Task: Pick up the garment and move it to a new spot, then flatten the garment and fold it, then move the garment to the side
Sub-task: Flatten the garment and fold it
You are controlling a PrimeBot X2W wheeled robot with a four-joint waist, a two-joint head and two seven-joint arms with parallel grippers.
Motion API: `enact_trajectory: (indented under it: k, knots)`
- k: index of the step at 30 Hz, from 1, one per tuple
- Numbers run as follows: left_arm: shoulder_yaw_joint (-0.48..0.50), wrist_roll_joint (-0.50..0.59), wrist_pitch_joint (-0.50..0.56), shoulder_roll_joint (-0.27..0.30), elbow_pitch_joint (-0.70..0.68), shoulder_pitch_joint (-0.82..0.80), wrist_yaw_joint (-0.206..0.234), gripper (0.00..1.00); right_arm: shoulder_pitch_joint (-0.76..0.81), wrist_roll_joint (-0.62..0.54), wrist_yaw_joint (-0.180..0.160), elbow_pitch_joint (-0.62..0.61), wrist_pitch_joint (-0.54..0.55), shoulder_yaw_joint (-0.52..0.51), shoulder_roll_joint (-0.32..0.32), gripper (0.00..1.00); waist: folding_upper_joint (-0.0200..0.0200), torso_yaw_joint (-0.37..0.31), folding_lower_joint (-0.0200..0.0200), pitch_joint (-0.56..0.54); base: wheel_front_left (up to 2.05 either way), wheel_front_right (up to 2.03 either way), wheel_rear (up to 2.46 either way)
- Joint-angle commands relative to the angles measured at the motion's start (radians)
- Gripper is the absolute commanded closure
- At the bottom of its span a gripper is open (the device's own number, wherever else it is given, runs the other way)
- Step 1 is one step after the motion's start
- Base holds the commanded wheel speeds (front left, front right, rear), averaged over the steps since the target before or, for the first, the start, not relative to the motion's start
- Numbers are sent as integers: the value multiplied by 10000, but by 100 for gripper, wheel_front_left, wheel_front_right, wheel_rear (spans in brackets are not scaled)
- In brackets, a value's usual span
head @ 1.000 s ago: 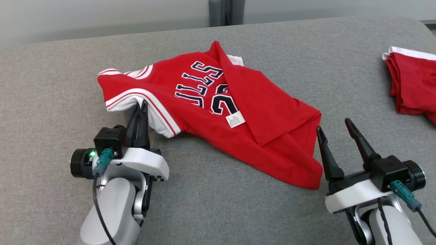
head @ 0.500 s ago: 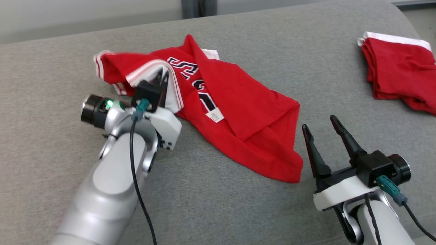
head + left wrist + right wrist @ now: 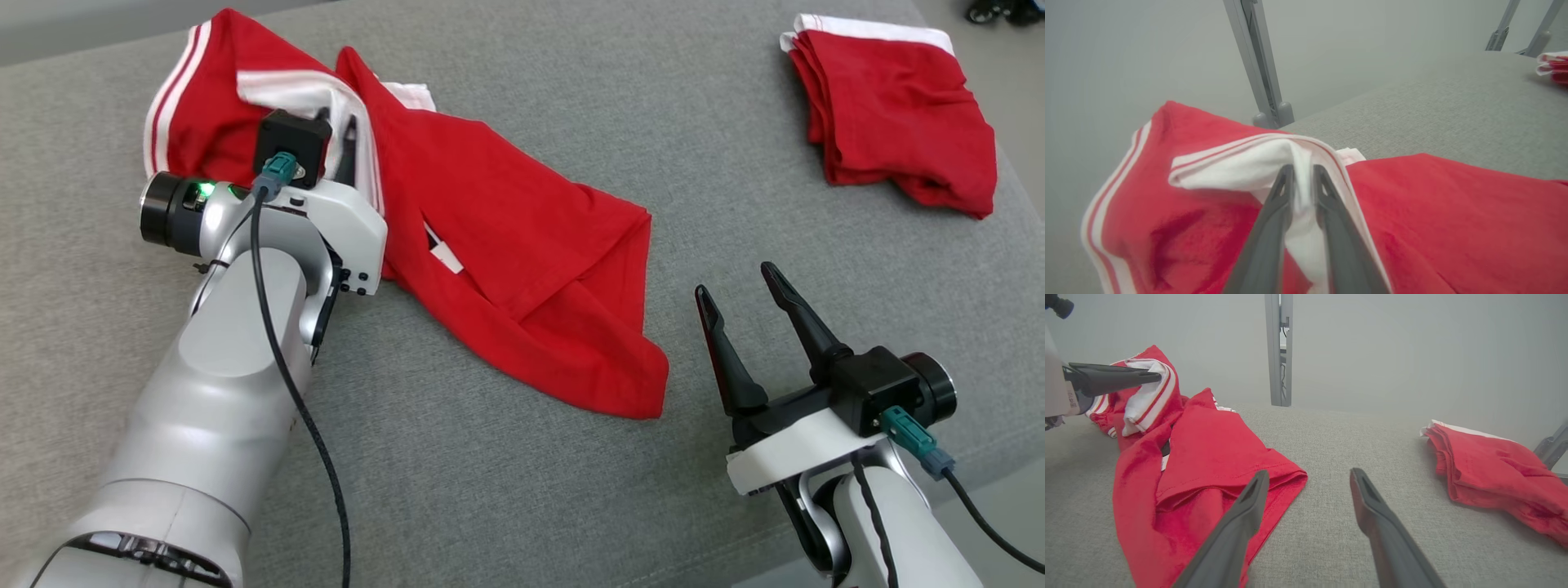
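**Letting go of the jersey at one end over the grey pad**

At the far left corner of the pad, our left gripper is letting go of the white armhole trim of the red jersey. The cloth is loose between its two parting dark fingers and raised off the pad there.

From that end the jersey runs slantwise toward the pad's near middle, its long axis going from far left to near right. Its lower body lies slack and creased on the pad and ends in a hem corner.

Our right gripper hangs over the pad's near right part. Its jaws are spread wide and hold nothing, and its fingers point toward the pad's far edge. The hem corner lies just to its left, near but not touching. We judge the right arm the nearer one for taking that free end, with a short reach leftward across the pad.

At the pad's far right corner sits a folded red stack, well apart from the jersey.

The pad is a grey woven cushion, soft-looking, with a rounded far right corner. Beyond the pad's far edge we see a pale grey wall and an upright metal post.
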Motion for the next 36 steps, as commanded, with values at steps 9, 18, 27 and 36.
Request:
enact_trajectory:
  k: [9,18,27,36]
  knots:
    - [-171,-434,-669,-13,493,-183,-286,0,29,-22,0,53,-52,-115,5,0,0,103,0,121,0,0,0]
    - [29,-803,-745,-21,-1378,831,-40,0,173,-190,0,39,-52,-305,-13,0,0,737,0,-304,0,0,0]
    - [837,-441,-750,286,-4197,2995,172,0,405,-286,0,-47,-52,-738,-159,0,0,1336,0,-750,0,0,0]
    - [1452,-53,-751,200,-5505,4884,30,0,627,-349,0,-175,-52,-917,-163,0,0,1532,0,-904,0,0,0]
